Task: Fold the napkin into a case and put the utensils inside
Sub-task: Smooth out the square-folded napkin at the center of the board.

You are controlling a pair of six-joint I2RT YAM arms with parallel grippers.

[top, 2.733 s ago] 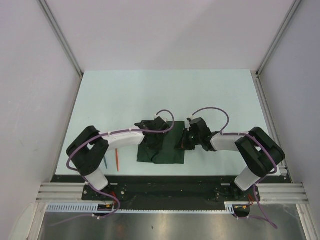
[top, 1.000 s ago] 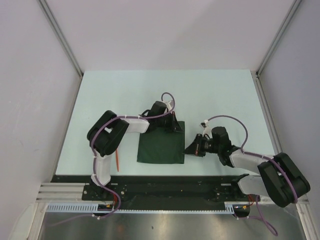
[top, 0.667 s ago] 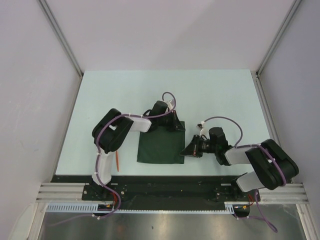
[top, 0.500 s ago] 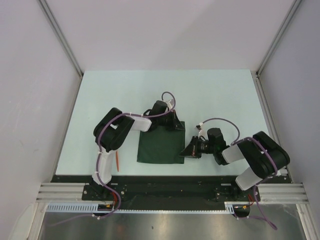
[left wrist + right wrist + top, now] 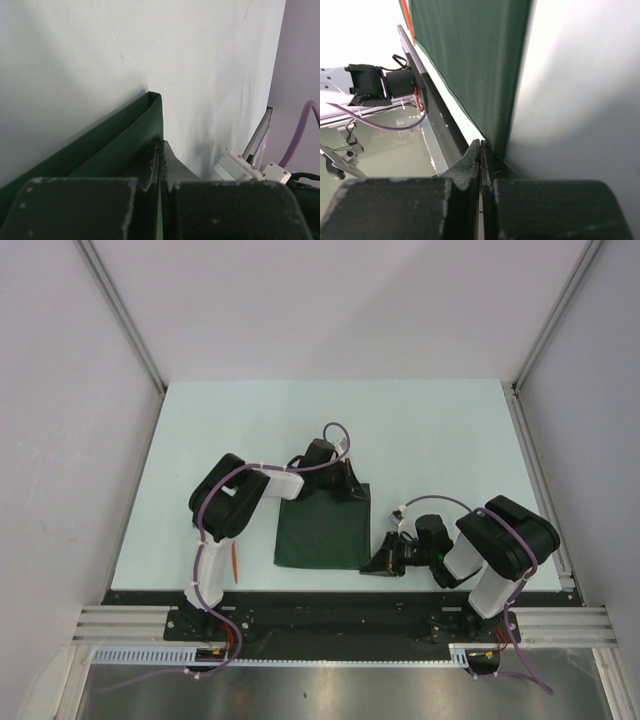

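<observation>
Utensils, counted: two in sight, the orange-red utensil (image 5: 235,562) and part of a teal one. The orange-red one lies on the table (image 5: 450,440) at far left, just beside the left arm's base, long axis running far-to-near. Teal one partly visible in the right wrist view, beside the orange-red one.

Right of that, the napkin (image 5: 318,532), count one. It lies flat, folded to a near-square, not yet a narrow case. Its doubled edge forms the right side, running far-to-near.

On its far right corner sits the left gripper (image 5: 350,490), jaws fully closed. The wrist view shows the tips at the fold, but whether a layer is pinched I cannot tell.

At the near right corner, the right gripper (image 5: 367,567), also closed, tips touching the cloth's edge.

Judgement: the cloth lies leftward of both grippers, so the next fold would carry that way. The left arm is nearer the utensils.
</observation>
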